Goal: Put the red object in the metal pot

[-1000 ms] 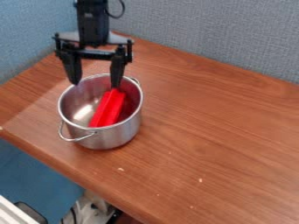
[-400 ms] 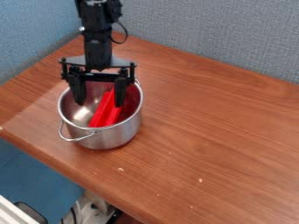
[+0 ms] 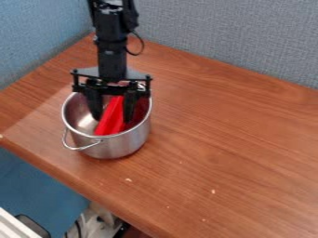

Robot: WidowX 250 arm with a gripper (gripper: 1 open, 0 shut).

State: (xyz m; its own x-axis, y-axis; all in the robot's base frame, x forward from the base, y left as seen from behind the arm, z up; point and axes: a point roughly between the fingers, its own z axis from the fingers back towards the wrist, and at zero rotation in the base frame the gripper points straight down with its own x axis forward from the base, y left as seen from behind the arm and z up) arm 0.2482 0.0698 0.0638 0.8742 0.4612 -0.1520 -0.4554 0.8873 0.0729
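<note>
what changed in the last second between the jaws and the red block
The gripper came down into the metal pot and its jaws narrowed around the red object; a firm grip isn't clear. Pot and block, leaning inside it, stayed put on the table.

A wooden table (image 3: 211, 130) stands against blue-grey textured walls (image 3: 236, 33).

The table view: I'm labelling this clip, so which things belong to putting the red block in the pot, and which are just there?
Job:
red object, lying inside the pot
metal pot
gripper, lowered over the pot

Just there:
wooden table
blue wall
</note>
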